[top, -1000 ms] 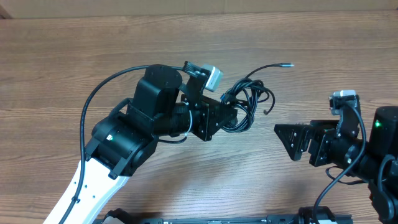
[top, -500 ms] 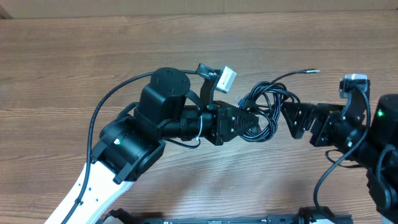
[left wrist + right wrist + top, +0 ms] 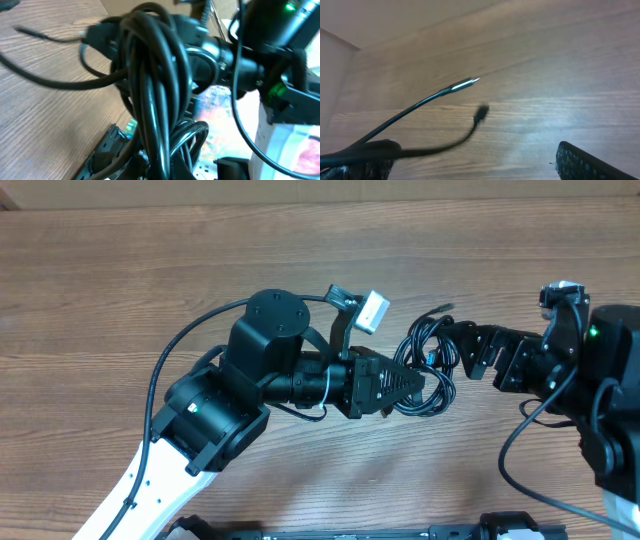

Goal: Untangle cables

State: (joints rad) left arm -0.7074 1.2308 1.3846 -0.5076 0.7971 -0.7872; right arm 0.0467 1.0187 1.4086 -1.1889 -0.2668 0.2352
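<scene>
Rightward since a second ago, the left gripper point(image 3: 415, 384) pinches the cables point(image 3: 430, 370), one knot right of centre. Against the knot's right side, the right gripper point(image 3: 462, 352) has its fingers spread. The right wrist view shows two loose ends: a silver-tipped plug point(image 3: 467, 82) and a dark plug point(image 3: 481, 112).

**Fig.** Bundle of thin black cords point(image 3: 418, 340), wound in tight overlapping loops and knotted together, right of centre over the wood-grain tabletop point(image 3: 120, 270). Two free ends stray from the mass: a straight silver-tipped plug end point(image 3: 466, 82) and a drooping small black plug end point(image 3: 481, 112).
</scene>
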